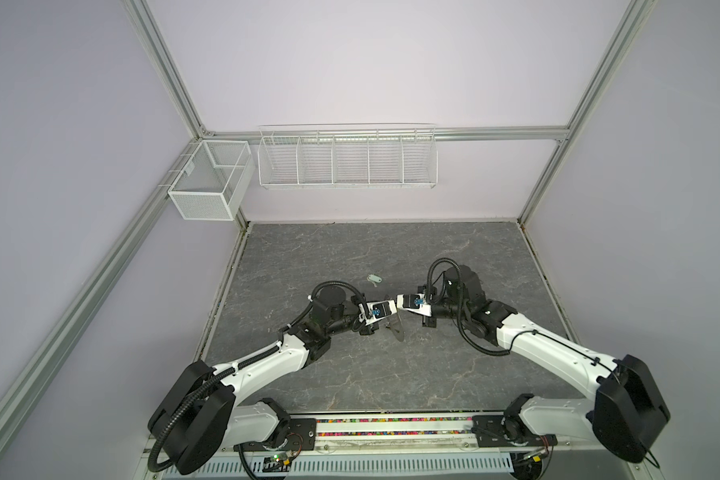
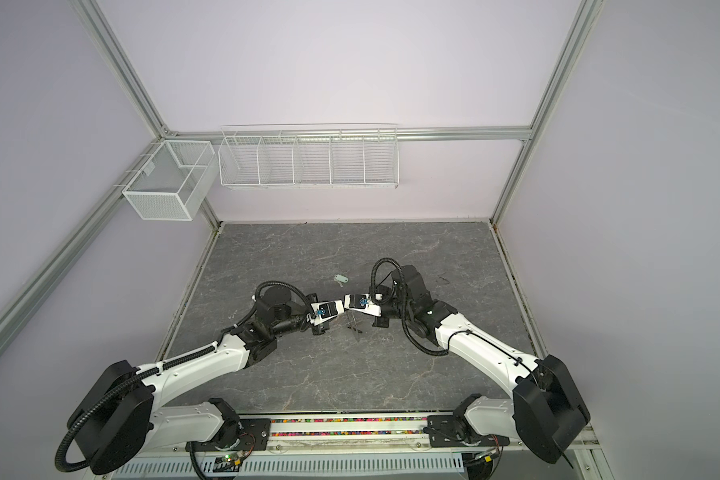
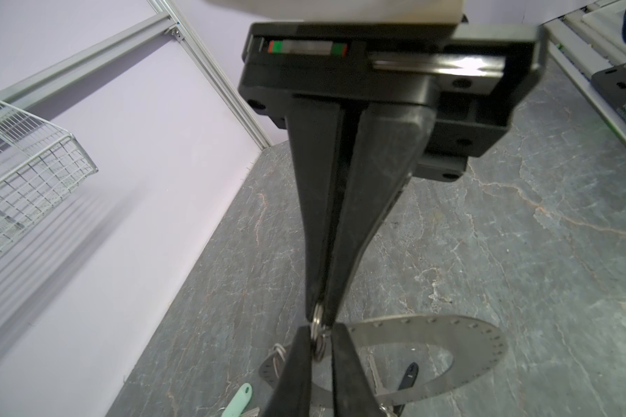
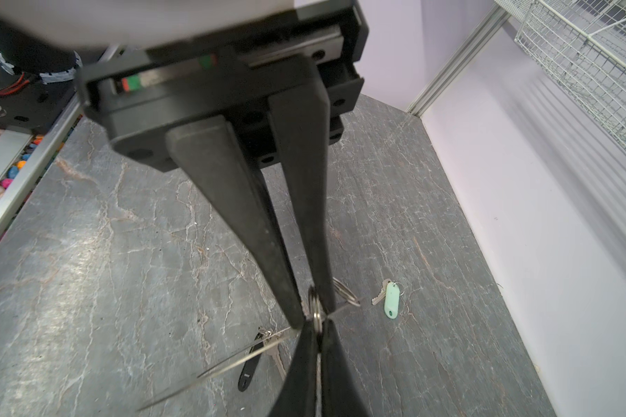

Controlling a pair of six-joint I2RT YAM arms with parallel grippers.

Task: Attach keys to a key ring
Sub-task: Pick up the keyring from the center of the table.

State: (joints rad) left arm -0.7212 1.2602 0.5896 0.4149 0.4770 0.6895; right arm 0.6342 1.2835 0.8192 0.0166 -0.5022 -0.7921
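Note:
My two grippers meet tip to tip above the middle of the table. The right gripper is shut on, and the left gripper (image 3: 321,326) slightly open around, one small wire loop (image 3: 318,346) on the rim of the key ring (image 3: 467,343). The key ring, a flat grey disc, hangs below them, tilted and edge-on in the top right view. A key with a black tag (image 3: 409,375) (image 4: 250,364) hangs at the disc's rim. The key with the pale green tag (image 1: 374,278) (image 4: 391,299) lies loose on the table behind the grippers.
The dark marbled table (image 1: 391,374) is walled on three sides. A white mesh basket (image 1: 208,183) and a long wire rack (image 1: 346,158) hang on the walls above its far edge. A rail with coloured beads (image 1: 391,424) runs along the front between the arm bases.

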